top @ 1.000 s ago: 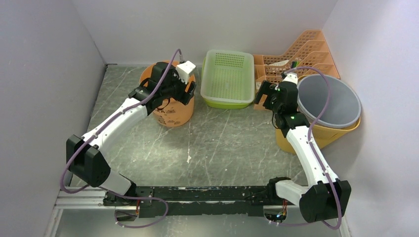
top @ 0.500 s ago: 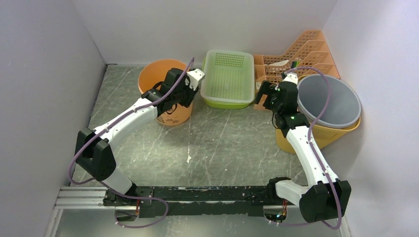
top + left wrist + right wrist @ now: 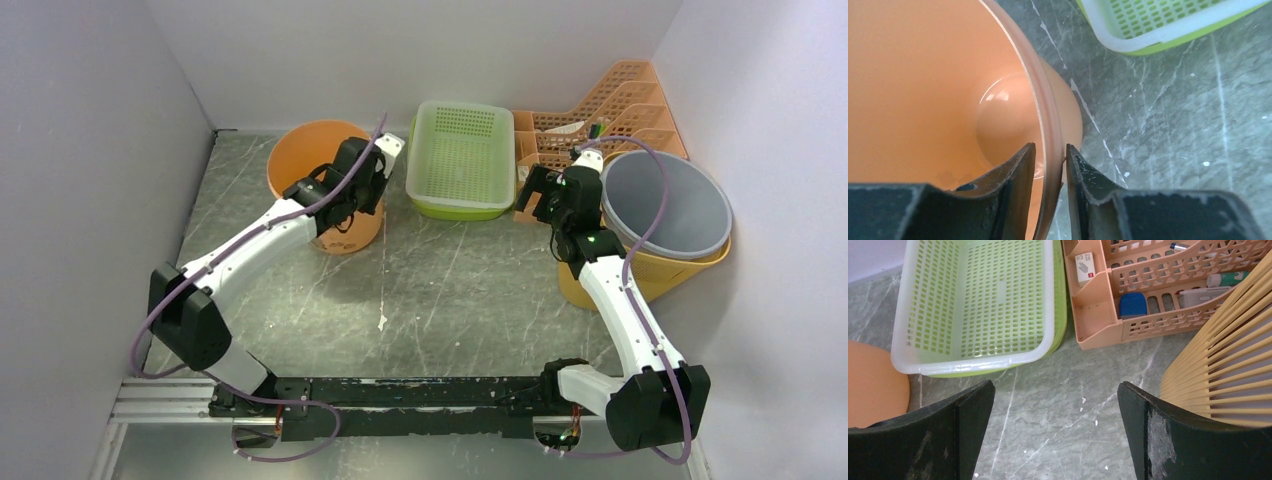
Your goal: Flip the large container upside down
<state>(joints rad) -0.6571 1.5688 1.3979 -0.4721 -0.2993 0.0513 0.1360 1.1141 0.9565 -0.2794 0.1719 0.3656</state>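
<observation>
The orange container [image 3: 312, 152] sits mouth up near the far left corner of the tabletop [image 3: 450, 285]. The left gripper [image 3: 1049, 150] is clenched on the right side of the container's rim (one finger inside the wall, one outside). The right gripper [image 3: 1055, 390] hangs spread wide and holds nothing, toward the far edge, just right of the green basket [image 3: 460, 160].

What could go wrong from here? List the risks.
1. The left gripper pinches only the thin rim of the orange bucket, so the bucket may slip or twist loose when tipped.
2. The green basket sits close beside it; a swinging bucket could knock it.
</observation>
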